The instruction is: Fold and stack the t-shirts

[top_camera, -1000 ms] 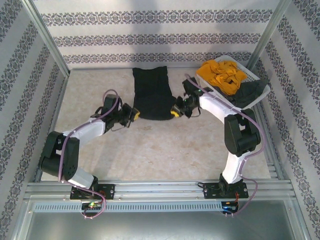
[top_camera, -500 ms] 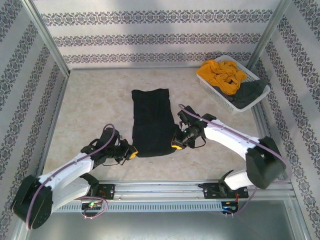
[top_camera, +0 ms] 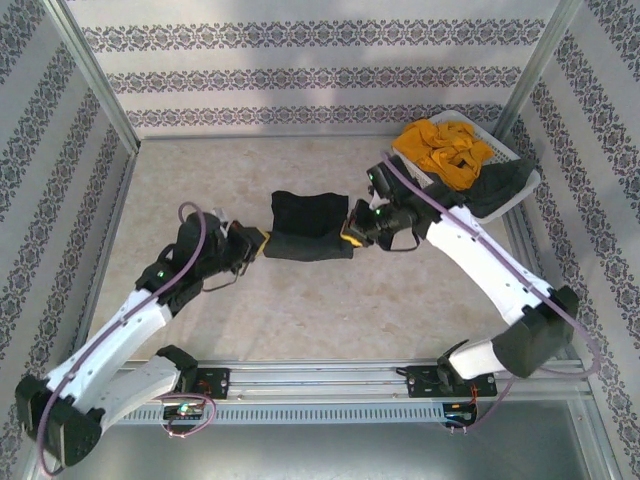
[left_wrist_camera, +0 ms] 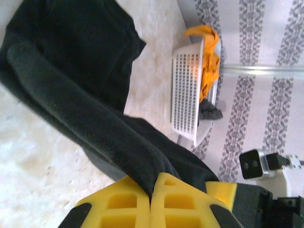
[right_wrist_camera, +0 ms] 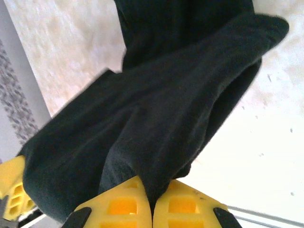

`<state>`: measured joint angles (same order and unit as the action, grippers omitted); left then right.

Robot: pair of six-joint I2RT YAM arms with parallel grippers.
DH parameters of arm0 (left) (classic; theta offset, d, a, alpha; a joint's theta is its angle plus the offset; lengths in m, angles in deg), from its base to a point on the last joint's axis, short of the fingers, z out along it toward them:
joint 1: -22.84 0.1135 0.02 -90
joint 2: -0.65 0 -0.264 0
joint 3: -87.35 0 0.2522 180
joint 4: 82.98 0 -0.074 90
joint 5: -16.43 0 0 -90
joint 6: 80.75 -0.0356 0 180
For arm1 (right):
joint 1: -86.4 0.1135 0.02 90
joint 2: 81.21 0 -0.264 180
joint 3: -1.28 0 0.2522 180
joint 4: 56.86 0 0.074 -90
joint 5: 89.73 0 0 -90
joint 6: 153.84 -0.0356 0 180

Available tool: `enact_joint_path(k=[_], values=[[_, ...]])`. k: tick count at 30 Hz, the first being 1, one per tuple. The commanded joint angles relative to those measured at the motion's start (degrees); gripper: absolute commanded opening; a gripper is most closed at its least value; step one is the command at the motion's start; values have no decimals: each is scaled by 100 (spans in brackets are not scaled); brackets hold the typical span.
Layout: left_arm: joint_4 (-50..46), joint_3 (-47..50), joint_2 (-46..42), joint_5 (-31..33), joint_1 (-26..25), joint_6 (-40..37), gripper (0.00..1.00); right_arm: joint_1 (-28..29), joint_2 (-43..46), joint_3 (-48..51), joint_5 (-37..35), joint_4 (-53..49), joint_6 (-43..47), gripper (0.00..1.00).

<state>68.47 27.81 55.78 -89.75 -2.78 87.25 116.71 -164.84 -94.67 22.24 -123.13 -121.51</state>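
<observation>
The black t-shirt point(top_camera: 310, 225) is doubled over on itself in the middle of the table, its near part lifted and carried over the far part. My left gripper point(top_camera: 262, 242) is shut on its left corner, cloth pinched between the yellow pads point(left_wrist_camera: 180, 202). My right gripper point(top_camera: 350, 229) is shut on its right corner; the wrist view shows black cloth point(right_wrist_camera: 166, 118) draping from the yellow pads point(right_wrist_camera: 183, 206). The mustard-yellow t-shirt point(top_camera: 445, 148) and the dark grey t-shirt point(top_camera: 500, 185) lie bunched in the white basket point(top_camera: 432, 186).
The white slatted basket stands at the back right, close behind my right arm. Patterned walls and metal frame posts point(top_camera: 95, 95) enclose the table. A metal rail point(top_camera: 320, 375) runs along the near edge by the arm bases.
Both grippers pulled the black shirt toward the near edge, then lifted its near hem and carried it back away from the bases, folding the shirt in half.
</observation>
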Motion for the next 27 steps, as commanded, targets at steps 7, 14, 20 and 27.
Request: enact_joint_path(k=[7,14,20,27], values=[[1183,-2275,3770,-456,1238,-387,16,-1058,-2968,-2149,414,378,-391,12],[640,-3647,5178,-472,1345,-647,56,-1471,-4631,-4683,-43,-544,464,56],[430,-2102,3715,-97,663,-340,55,-1349,-2795,-2330,-299,253,1081,58],[2120,-90,2968,860,-838,1712,64,-1137,272,2062,321,3233,500,63]])
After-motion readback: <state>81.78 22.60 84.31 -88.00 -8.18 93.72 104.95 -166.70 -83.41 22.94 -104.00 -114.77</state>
